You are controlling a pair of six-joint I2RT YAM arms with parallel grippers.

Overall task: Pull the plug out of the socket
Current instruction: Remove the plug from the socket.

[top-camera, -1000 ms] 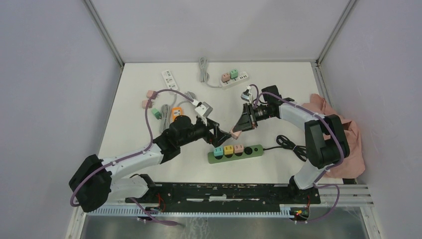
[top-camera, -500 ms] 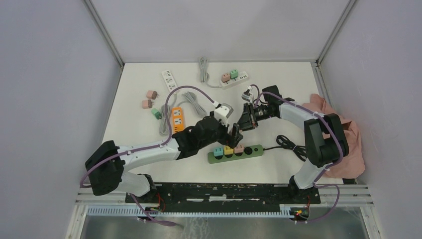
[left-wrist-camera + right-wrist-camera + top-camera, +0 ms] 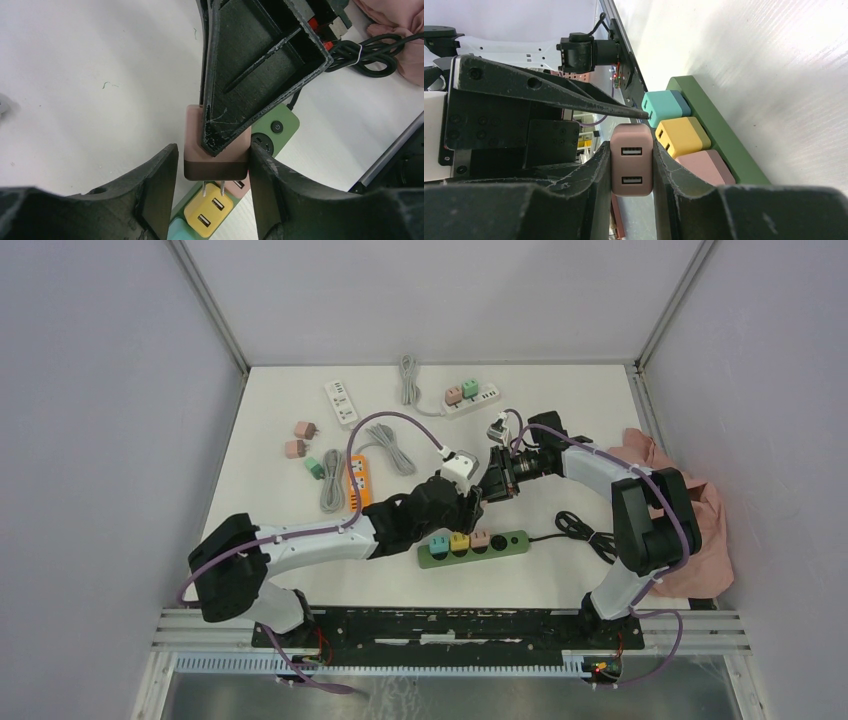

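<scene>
A pink plug (image 3: 631,160) hangs in the air with its two prongs bare, just above the green socket strip (image 3: 508,542). My right gripper (image 3: 631,148) is shut on it, one finger on each side. My left gripper (image 3: 214,154) straddles the same plug (image 3: 216,150) from the other side. Its right finger (image 3: 265,175) touches the plug and a gap shows at its left finger (image 3: 160,175). On the strip sit a teal plug (image 3: 438,545), a yellow plug (image 3: 459,541) and another pink plug (image 3: 480,538). From above, both grippers meet over the strip's middle.
At the back lie a white strip (image 3: 470,400) with two plugs and another white strip (image 3: 341,400). An orange strip (image 3: 357,478), grey cords (image 3: 392,445) and loose plugs (image 3: 305,429) lie at the left. A black cord (image 3: 585,530) and a pink cloth (image 3: 700,510) are at the right.
My left arm has swung right to the pink plug in my right gripper, and its jaws have narrowed around it. The right arm has kept still.
</scene>
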